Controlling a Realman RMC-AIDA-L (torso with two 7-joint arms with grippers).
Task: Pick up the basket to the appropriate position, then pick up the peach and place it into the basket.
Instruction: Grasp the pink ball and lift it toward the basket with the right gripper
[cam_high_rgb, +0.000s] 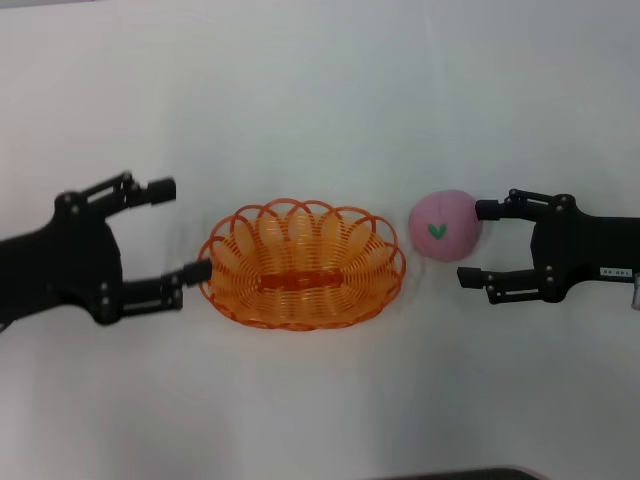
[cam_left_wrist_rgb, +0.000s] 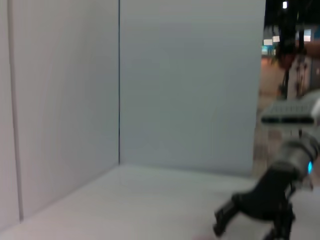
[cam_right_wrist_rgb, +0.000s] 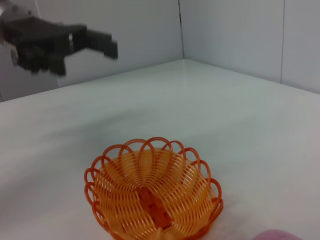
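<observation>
Orange oval wire-weave basket (cam_high_rgb: 302, 263) is sitting mid white tabletop (cam_high_rgb: 320, 90). Round pink soft peach (cam_high_rgb: 445, 226) is lying just beside its right end. Right gripper (cam_high_rgb: 478, 244), fingers apart, is flanking the peach. Left gripper (cam_high_rgb: 180, 230), fingers spread, is hovering at the basket's left rim.

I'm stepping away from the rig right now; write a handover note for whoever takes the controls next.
Left pincer: open, level with the basket's left end, lower finger at the rim, holding nothing.
Right pincer: open, just right of the peach, not yet closed on it.
Basket: empty, resting mid-table.
Peach: on the table just right of the basket, apart from it.
Done: the basket looks placed.
Left: grasp the peach, lift it and set it into the basket.
</observation>
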